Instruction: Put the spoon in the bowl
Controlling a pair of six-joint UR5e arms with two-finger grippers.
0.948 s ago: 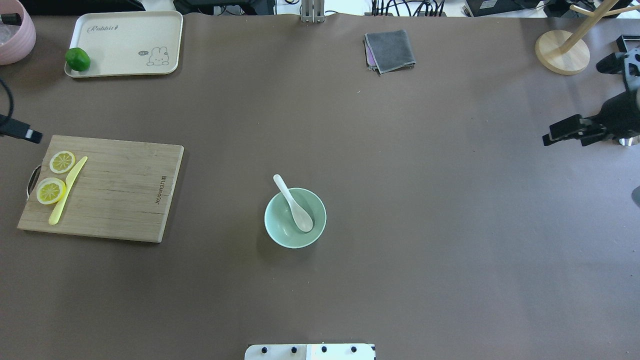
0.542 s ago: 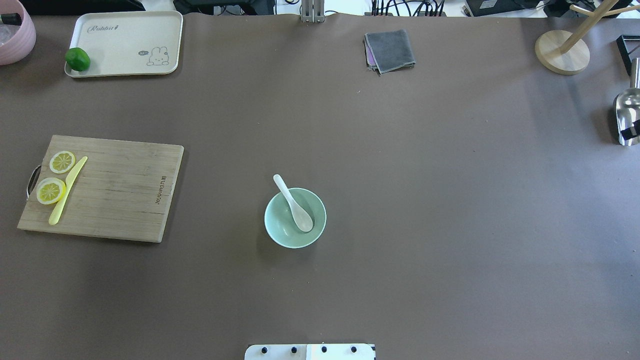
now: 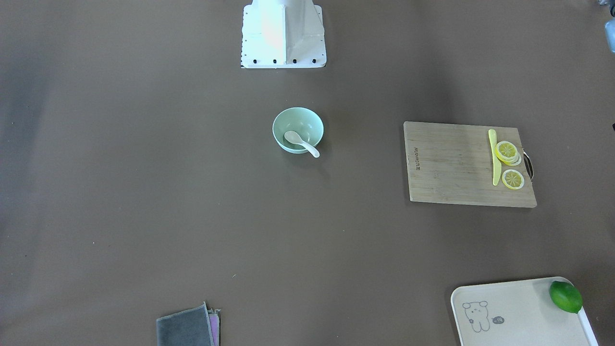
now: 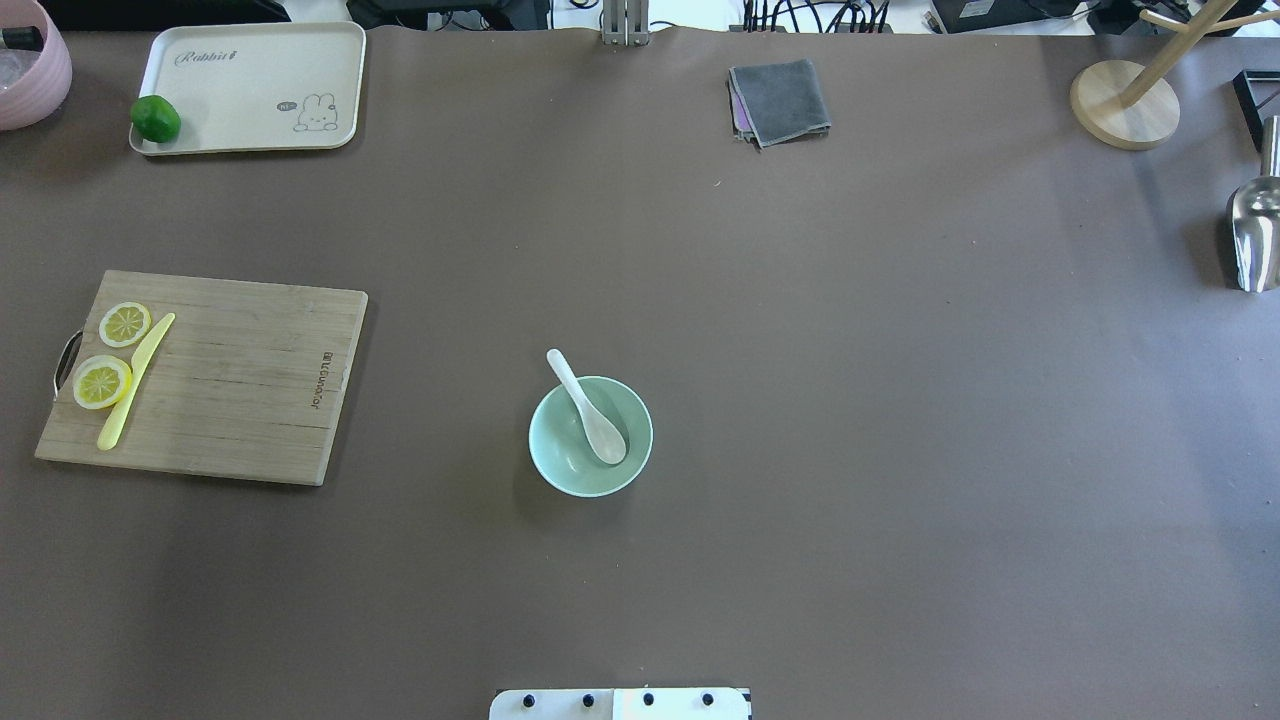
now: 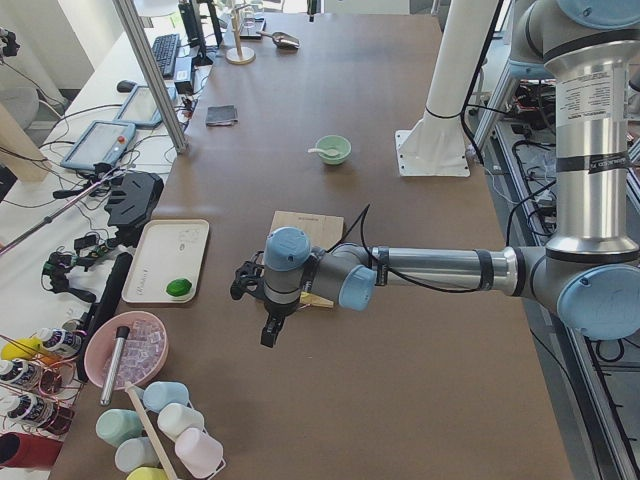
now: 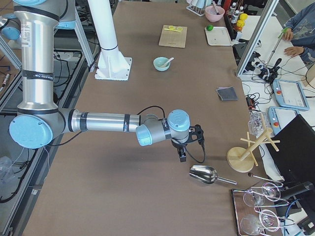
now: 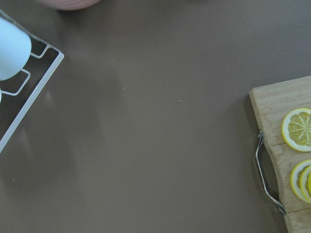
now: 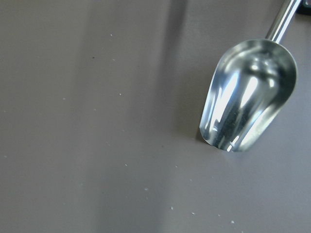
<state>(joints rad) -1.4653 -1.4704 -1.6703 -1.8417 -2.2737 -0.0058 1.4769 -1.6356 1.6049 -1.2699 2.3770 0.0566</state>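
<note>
The white spoon (image 4: pixel 592 415) lies in the mint-green bowl (image 4: pixel 545 455) at the table's middle, scoop down inside and handle leaning out over the far-left rim. The front-facing view shows the same spoon (image 3: pixel 301 142) and bowl (image 3: pixel 307 117). Neither gripper touches them. My left gripper (image 5: pixel 268 335) hangs over the table's left end, shown only in the exterior left view. My right gripper (image 6: pixel 182 156) hangs near the right end, shown only in the exterior right view. I cannot tell whether either is open or shut.
A wooden cutting board (image 4: pixel 240 380) with lemon slices (image 4: pixel 102 381) and a yellow knife (image 4: pixel 135 382) lies at the left. A tray (image 4: pixel 260 75) with a lime (image 4: pixel 155 118), a grey cloth (image 4: pixel 780 100), a wooden stand (image 4: pixel 1124 104) and a metal scoop (image 4: pixel 1255 235) lie around the edges.
Both grippers showed at the overhead view's left and right edges at first; both have since drawn out of that view. The spoon and bowl have not moved.
</note>
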